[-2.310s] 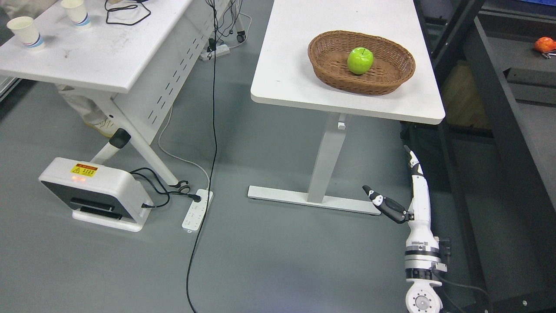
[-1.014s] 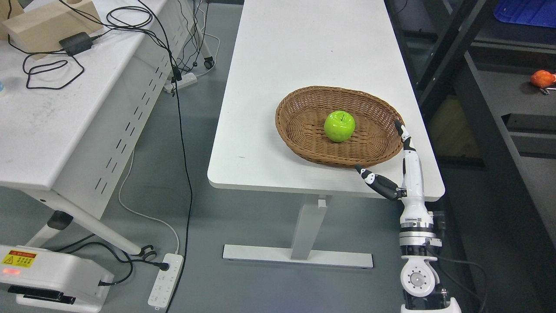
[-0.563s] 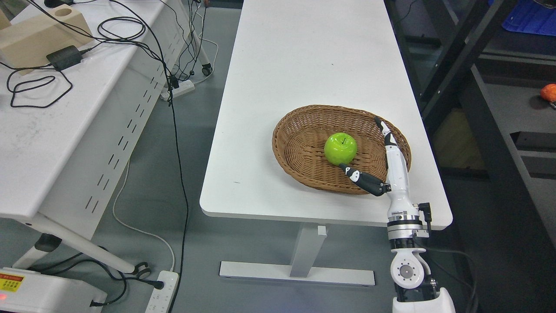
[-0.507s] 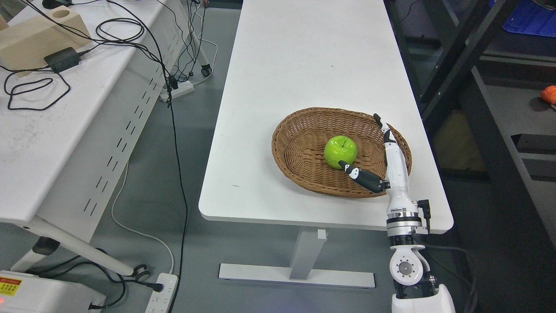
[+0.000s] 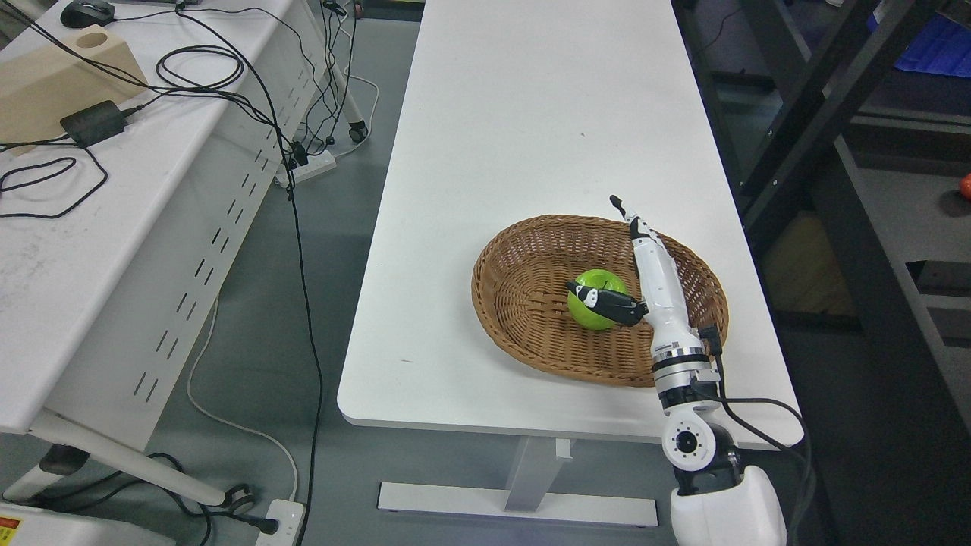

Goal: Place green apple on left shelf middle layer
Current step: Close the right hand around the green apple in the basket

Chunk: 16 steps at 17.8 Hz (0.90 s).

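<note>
A green apple (image 5: 594,309) lies in the middle of a brown wicker basket (image 5: 523,303) on the white table (image 5: 531,136). My right hand (image 5: 611,262) reaches over the basket from the lower right. Its fingers (image 5: 645,243) stretch straight out past the apple's right side, and the thumb (image 5: 607,299) lies across the top of the apple. The hand is open and holds nothing. My left arm does not show.
A dark metal shelf (image 5: 872,197) stands right of the table, with an orange-red fruit (image 5: 965,183) on it at the picture's edge. A second white table (image 5: 98,227) with cables and a wooden block (image 5: 53,76) stands on the left. Grey floor lies between the tables.
The camera has come closer and tilted, shifting the whole picture. My right hand has moved further over the basket, its thumb now across the apple.
</note>
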{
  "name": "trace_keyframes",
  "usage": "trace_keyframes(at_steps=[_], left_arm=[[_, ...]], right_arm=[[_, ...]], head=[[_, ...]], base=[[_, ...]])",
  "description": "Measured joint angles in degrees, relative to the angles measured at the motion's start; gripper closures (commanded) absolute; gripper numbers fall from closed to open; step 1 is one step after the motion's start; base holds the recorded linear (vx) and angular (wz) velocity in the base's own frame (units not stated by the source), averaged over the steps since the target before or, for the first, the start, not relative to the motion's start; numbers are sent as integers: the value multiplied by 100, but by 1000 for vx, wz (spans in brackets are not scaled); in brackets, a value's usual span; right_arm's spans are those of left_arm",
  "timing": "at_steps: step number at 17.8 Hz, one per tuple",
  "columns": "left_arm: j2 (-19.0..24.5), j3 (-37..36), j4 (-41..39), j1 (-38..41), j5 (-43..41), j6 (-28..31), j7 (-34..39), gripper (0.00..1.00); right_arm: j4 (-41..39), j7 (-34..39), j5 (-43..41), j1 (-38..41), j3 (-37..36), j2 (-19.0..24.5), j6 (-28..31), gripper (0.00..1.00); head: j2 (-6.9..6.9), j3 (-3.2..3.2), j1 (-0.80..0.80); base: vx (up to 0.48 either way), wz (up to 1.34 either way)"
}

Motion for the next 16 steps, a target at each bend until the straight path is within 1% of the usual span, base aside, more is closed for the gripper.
trace_keyframes(at_steps=[7, 11, 16], left_arm=[[0, 0, 0, 0, 0, 0, 0, 0], [0, 0, 0, 1, 0, 0, 0, 0], [0, 0, 0, 1, 0, 0, 0, 0]], right_arm=[[207, 27, 165, -64, 105, -383, -27, 1], [277, 22, 67, 57, 78, -735, -317, 1], [329, 259, -46, 207, 84, -1035, -455, 1]], head=[[0, 0, 0], [0, 0, 0], [0, 0, 0]], base=[[36, 9], [0, 0], [0, 0]])
